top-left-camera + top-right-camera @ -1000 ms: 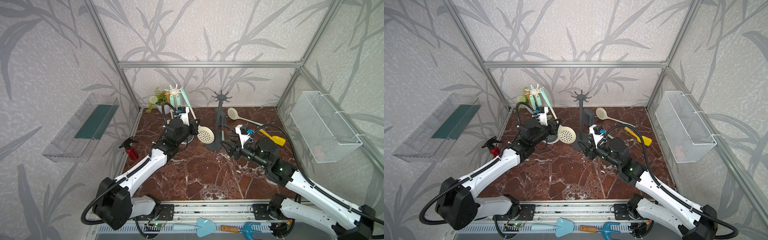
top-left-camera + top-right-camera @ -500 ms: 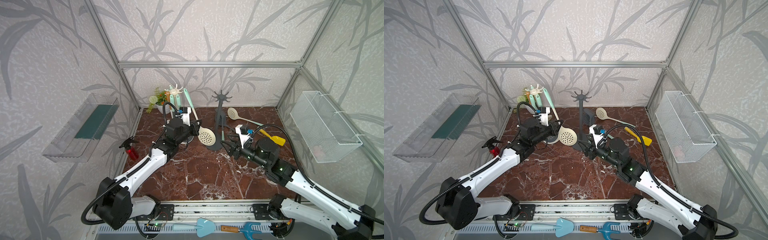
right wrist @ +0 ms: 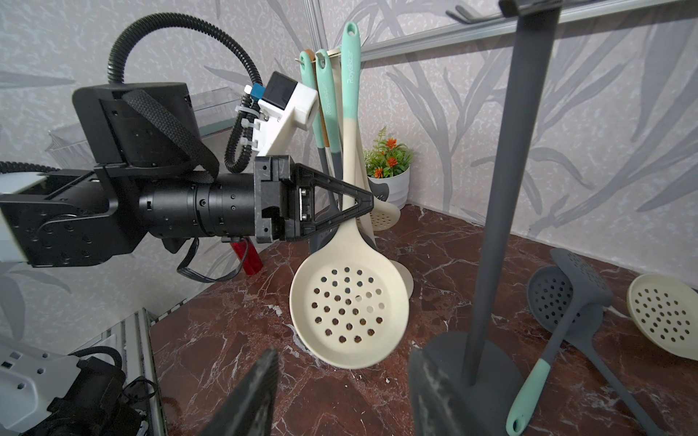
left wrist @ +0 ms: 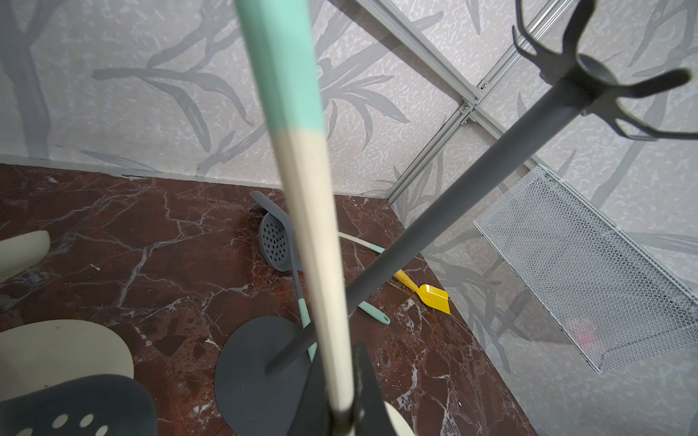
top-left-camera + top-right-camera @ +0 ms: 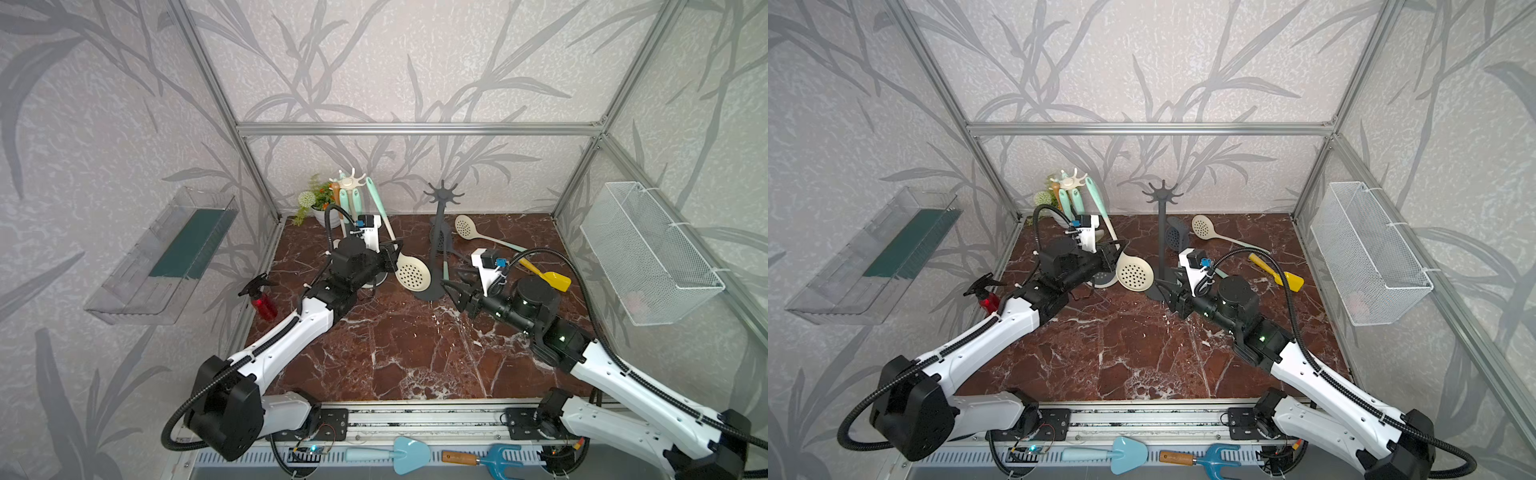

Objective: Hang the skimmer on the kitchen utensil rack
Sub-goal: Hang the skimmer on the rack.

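The skimmer (image 5: pixel 410 272) is cream with a teal handle end. It hangs upright, bowl down, well above the marble floor, and my left gripper (image 5: pixel 388 257) is shut on its neck. In the left wrist view its handle (image 4: pixel 302 188) runs up from the left gripper (image 4: pixel 342 362). The handle tip stands beside the top of the cream utensil rack (image 5: pixel 352 180), which holds several utensils. The dark grey rack (image 5: pixel 440 232) stands just right of the bowl (image 3: pixel 349 309) with bare hooks. My right gripper (image 5: pixel 451 291) is open and empty, raised beside the grey rack.
A second cream skimmer (image 5: pixel 463 226) and dark grey slotted utensils (image 3: pixel 559 298) lie behind the grey rack. A yellow scoop (image 5: pixel 548 278) lies to the right. A red spray bottle (image 5: pixel 262 301) stands at the left edge. A wire basket (image 5: pixel 648 253) hangs on the right wall.
The skimmer's handle has shifted only slightly beside the cream rack. The left gripper stays shut on it, and the right arm has not moved.
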Available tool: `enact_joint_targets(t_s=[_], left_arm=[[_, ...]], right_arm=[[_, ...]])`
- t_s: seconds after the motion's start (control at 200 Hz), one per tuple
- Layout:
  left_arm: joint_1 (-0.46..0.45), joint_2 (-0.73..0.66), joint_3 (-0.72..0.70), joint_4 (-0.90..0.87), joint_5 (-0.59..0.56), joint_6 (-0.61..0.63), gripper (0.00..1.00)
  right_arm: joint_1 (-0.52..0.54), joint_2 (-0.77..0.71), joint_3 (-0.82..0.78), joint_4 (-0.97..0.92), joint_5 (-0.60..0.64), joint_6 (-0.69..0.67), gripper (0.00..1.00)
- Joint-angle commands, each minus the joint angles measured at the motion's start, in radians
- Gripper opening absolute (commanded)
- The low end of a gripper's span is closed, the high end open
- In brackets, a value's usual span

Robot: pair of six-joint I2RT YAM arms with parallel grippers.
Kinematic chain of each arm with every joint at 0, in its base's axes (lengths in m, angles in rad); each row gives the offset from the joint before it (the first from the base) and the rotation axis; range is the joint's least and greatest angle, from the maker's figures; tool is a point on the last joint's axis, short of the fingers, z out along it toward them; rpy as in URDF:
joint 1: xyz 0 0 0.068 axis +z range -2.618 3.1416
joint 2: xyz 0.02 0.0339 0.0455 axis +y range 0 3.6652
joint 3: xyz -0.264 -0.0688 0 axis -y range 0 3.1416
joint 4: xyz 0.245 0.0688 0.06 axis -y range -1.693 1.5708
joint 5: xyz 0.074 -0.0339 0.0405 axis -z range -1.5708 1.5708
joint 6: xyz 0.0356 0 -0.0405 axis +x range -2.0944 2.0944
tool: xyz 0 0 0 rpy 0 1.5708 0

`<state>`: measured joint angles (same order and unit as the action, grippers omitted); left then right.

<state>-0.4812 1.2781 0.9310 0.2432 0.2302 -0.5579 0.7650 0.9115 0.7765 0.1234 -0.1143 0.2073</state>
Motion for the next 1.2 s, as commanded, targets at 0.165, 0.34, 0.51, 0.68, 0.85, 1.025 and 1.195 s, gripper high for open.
enact_joint_targets(t_s=[0.165,0.34,0.51,0.68,0.85,1.025,1.195], left_arm=[[0.009,-0.057,-0.028,0.006,-0.055,-0.026,0.0],[0.014,-0.048,-0.023,-0.021,-0.067,-0.048,0.0],[0.021,-0.04,-0.013,-0.028,-0.087,-0.078,0.0],[0.025,-0.02,0.004,-0.035,-0.088,-0.107,0.0],[0.024,-0.011,0.006,-0.055,-0.097,-0.127,0.0],[0.024,-0.023,0.018,-0.11,-0.09,-0.117,0.19],[0.024,-0.069,0.042,-0.213,-0.094,-0.073,0.49]], right_arm=[[0.005,0.002,0.017,0.032,-0.012,-0.01,0.56],[0.005,-0.001,0.021,0.03,-0.013,-0.009,0.56],[0.005,-0.01,0.02,0.024,-0.012,-0.005,0.56],[0.006,-0.02,0.017,0.016,-0.004,-0.004,0.56],[0.005,-0.023,0.017,0.003,0.006,-0.002,0.56],[0.005,-0.012,0.031,-0.081,0.089,0.016,0.57],[-0.004,0.026,0.051,-0.227,0.225,0.072,0.59]])
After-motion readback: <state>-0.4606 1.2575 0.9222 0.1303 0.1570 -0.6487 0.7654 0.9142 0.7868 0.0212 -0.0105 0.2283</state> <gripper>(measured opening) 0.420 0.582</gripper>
